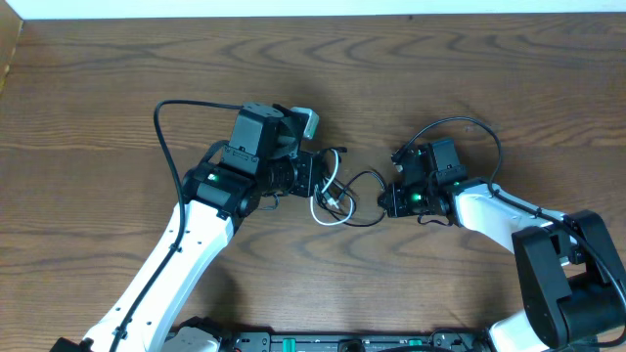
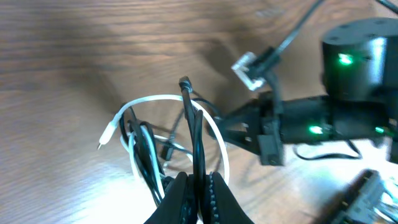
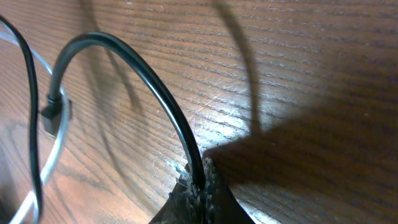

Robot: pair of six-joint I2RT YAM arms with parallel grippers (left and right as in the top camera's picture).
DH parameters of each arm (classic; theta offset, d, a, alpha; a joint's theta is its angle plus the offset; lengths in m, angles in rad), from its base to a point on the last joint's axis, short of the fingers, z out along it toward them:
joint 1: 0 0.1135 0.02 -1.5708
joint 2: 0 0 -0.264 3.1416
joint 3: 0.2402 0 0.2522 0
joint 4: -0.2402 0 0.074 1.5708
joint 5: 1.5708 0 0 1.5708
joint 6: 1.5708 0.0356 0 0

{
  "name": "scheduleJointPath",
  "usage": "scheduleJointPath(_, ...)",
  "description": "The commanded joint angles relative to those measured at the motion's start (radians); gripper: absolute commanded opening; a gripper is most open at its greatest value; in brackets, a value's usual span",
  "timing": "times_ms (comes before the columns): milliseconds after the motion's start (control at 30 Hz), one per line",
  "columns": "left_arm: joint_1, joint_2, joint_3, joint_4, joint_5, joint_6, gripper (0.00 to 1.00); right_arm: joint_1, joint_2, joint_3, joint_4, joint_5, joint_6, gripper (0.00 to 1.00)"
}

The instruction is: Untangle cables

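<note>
Working the knot loose is the step in hand, as I judge it. The left gripper (image 2: 197,198) is clamped on the black cable (image 2: 193,134) where it rises through the loop of the white cable (image 2: 155,98), and the right gripper (image 3: 198,190) pinches the same black cord a little way off, with the snarl low over the worktop (image 1: 117,59) between them. Next, the right gripper would likely need to let go and move up to the snarl by the left gripper, so the black cord slips out of the white loop rather than cinching it tighter.
</note>
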Motion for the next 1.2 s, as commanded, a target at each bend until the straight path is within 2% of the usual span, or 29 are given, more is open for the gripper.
scheduleJointPath(0,0.002,0.008,-0.003,-0.001,0.125,0.003,0.07,0.008,0.003,-0.004,-0.015,0.062,0.01,0.01)
scheduleJointPath(167,0.002,0.01,-0.003,0.0,0.146,0.026,0.07,0.008,0.003,-0.004,-0.006,0.023,0.01,0.01)
scheduleJointPath(200,0.002,0.01,-0.003,0.0,0.145,0.027,0.07,0.007,0.002,-0.003,-0.003,0.005,0.01,0.04)
scheduleJointPath(267,0.002,0.01,-0.003,0.0,0.145,0.047,0.07,0.005,-0.007,0.004,-0.003,-0.051,-0.011,0.18)
scheduleJointPath(367,0.002,0.01,-0.003,-0.001,0.152,0.075,0.07,-0.009,-0.04,0.016,-0.005,-0.095,-0.02,0.29)
scheduleJointPath(500,0.002,0.01,-0.003,-0.001,0.314,0.191,0.07,-0.039,-0.135,0.027,-0.003,-0.088,-0.021,0.45)
scheduleJointPath(600,0.002,0.01,-0.003,0.0,0.383,0.233,0.08,-0.062,-0.219,0.026,0.005,-0.079,-0.026,0.52)
scheduleJointPath(700,0.002,0.01,-0.003,0.009,0.435,0.251,0.07,-0.065,-0.288,0.026,0.016,-0.085,-0.044,0.53)
scheduleJointPath(867,0.002,0.01,-0.003,0.081,0.572,0.251,0.08,-0.038,-0.333,0.026,0.015,-0.231,-0.161,0.54)
scheduleJointPath(1167,0.002,0.01,-0.003,0.105,0.544,0.25,0.07,-0.015,-0.331,0.025,0.002,-0.366,-0.209,0.55)
